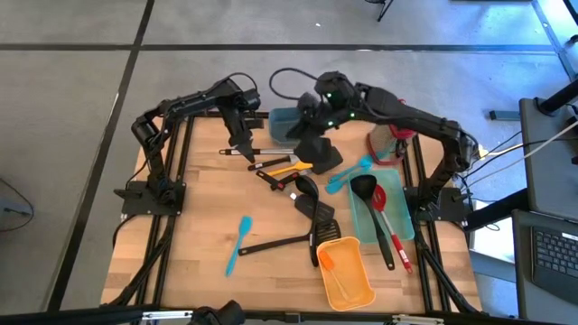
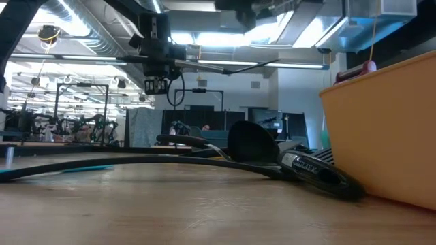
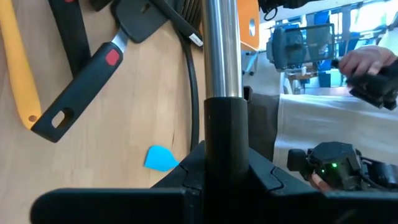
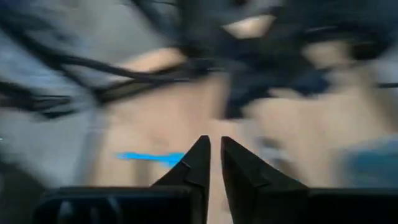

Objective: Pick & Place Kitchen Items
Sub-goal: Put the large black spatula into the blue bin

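Note:
My left gripper (image 1: 246, 147) (image 3: 222, 168) hangs above the far left of the table, shut on a utensil with a steel shaft (image 3: 222, 43) and a black handle. In the low view this utensil (image 2: 238, 64) shows level, high above the board. My right gripper (image 1: 316, 155) (image 4: 215, 149) hovers over the far middle, its fingers almost together with nothing between them. Loose kitchen items lie flat on the wood: a teal spatula (image 1: 237, 244), a black turner (image 1: 291, 241), a yellow-handled utensil (image 1: 285, 169) and a black handle with a red spot (image 3: 81, 87). My left gripper pinches the utensil between its two fingers where the black handle meets the steel shaft (image 3: 222, 118). The fingers lie across the utensil. It is lifted clear of the table and roughly level.
A teal tray (image 1: 366, 230) at the right holds a black ladle and red-trimmed utensils. An orange bin (image 1: 345, 271) stands near the front edge. A teal bin (image 1: 282, 122) and a red container (image 1: 388, 144) stand at the far side. A person's hand (image 3: 367, 59) shows beyond the table.

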